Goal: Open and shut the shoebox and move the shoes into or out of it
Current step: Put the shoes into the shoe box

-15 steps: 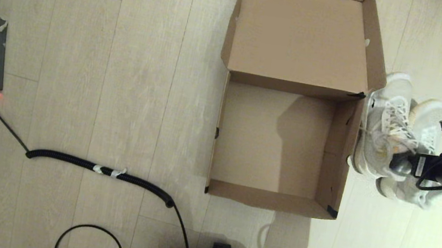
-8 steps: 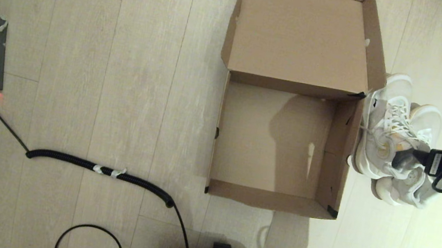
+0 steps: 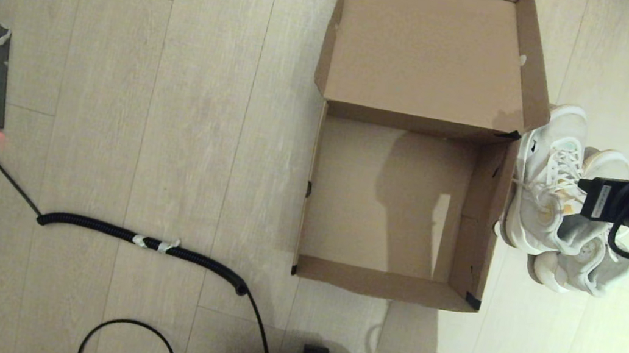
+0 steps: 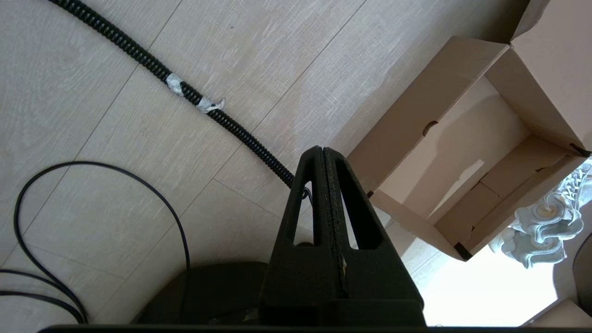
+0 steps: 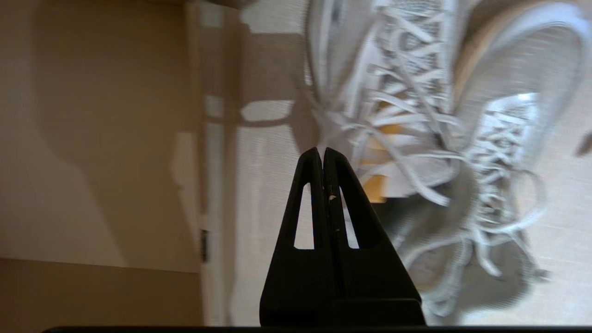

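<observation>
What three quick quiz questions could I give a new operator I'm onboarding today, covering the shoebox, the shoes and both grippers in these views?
1. True or false: the shoebox stands open with nothing inside it.
2. Where are the shoes? A) inside the box B) on the floor against the box's right wall C) on the lid
3. Fill in: the right gripper hangs above the shoes with its fingers ____.

Key
1. True; the lid lies folded back and only bare cardboard shows.
2. B; the pair lies outside, one shoe partly over the other.
3. Shut, holding nothing. The left gripper is also shut, parked above the floor near the coiled cable.
</observation>
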